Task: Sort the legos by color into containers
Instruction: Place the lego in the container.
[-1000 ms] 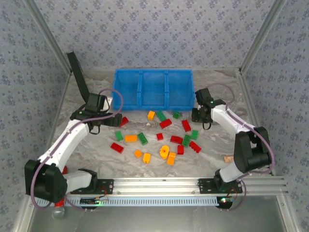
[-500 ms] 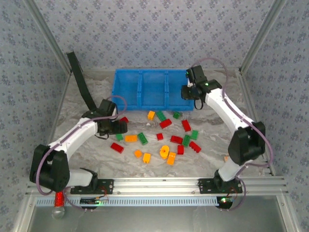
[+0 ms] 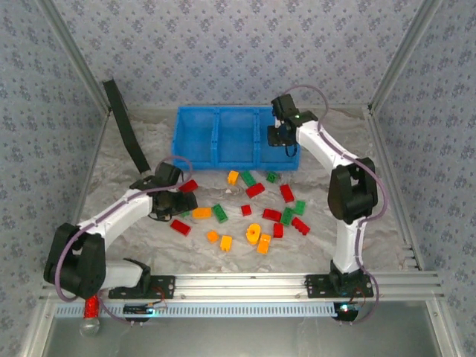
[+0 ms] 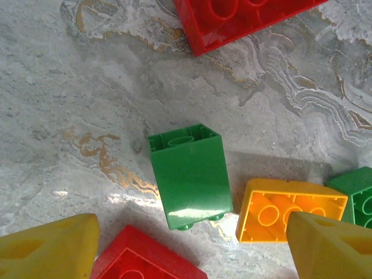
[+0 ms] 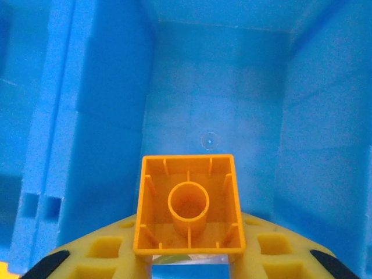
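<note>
The blue tray (image 3: pixel 234 137) with three compartments stands at the back of the table. My right gripper (image 3: pixel 279 134) hangs over its right compartment (image 5: pixel 215 110), shut on an orange brick (image 5: pixel 189 203) seen from its hollow underside. Red, green and orange legos lie scattered in front of the tray, among them a red one (image 3: pixel 255 190) and an orange one (image 3: pixel 201 213). My left gripper (image 3: pixel 181 202) is low over the table and open, its yellow fingertips (image 4: pixel 49 250) on either side of a green brick (image 4: pixel 189 174) lying on its side, not touching it.
Around the green brick lie a red brick (image 4: pixel 244 17), an orange brick (image 4: pixel 288 209), another red brick (image 4: pixel 145 256) and a green one (image 4: pixel 360 195). A black strap (image 3: pixel 123 123) leans at the back left. A red cylinder (image 3: pixel 91 305) stands beside the left arm's base.
My right arm swung from the table right of the tray up over its right compartment, carrying the orange brick. My left gripper moved right and down towards the green brick.
</note>
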Robot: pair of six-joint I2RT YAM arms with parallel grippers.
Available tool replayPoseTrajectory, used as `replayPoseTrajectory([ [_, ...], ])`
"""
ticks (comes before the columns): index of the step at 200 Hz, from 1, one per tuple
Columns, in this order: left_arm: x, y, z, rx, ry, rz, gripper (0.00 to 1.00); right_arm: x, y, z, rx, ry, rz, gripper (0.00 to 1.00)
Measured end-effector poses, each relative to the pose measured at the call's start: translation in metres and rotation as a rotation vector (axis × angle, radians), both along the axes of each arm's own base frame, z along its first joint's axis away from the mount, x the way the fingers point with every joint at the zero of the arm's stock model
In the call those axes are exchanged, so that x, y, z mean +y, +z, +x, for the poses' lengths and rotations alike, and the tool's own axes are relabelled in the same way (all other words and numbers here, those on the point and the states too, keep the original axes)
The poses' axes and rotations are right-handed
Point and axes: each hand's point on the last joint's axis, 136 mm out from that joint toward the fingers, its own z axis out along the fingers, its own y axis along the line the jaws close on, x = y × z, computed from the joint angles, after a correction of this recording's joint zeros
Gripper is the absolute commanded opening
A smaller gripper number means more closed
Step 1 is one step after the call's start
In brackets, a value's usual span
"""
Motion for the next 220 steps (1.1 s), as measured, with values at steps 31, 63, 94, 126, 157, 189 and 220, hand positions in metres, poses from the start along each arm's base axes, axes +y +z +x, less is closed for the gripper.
replayPoseTrajectory([
  [31,-0.003,-0.008,0.007,0.003,0.011,-0.002,0.79,-0.002,-0.024,0.003,0.044,-0.007,-0.017,0.3],
  [63,-0.004,-0.019,0.009,0.026,0.01,0.009,0.7,-0.003,-0.038,0.002,0.073,-0.018,-0.023,0.35],
  [94,-0.002,-0.03,0.007,0.061,0.012,0.027,0.63,-0.003,-0.04,0.001,0.078,-0.026,-0.019,0.4],
  [126,-0.003,-0.033,0.009,0.059,0.014,0.03,0.49,-0.003,-0.04,0.001,0.079,-0.027,-0.019,0.46],
  [157,-0.002,-0.034,0.01,0.056,0.011,0.037,0.39,-0.004,-0.037,-0.001,0.076,-0.026,-0.018,0.49],
  [189,0.0,-0.033,0.012,0.045,0.004,0.049,0.29,-0.005,-0.024,-0.006,0.057,-0.025,-0.01,0.5],
  [220,0.003,-0.027,0.015,0.043,-0.015,0.082,0.26,-0.007,-0.002,-0.025,0.03,-0.015,-0.004,0.53],
])
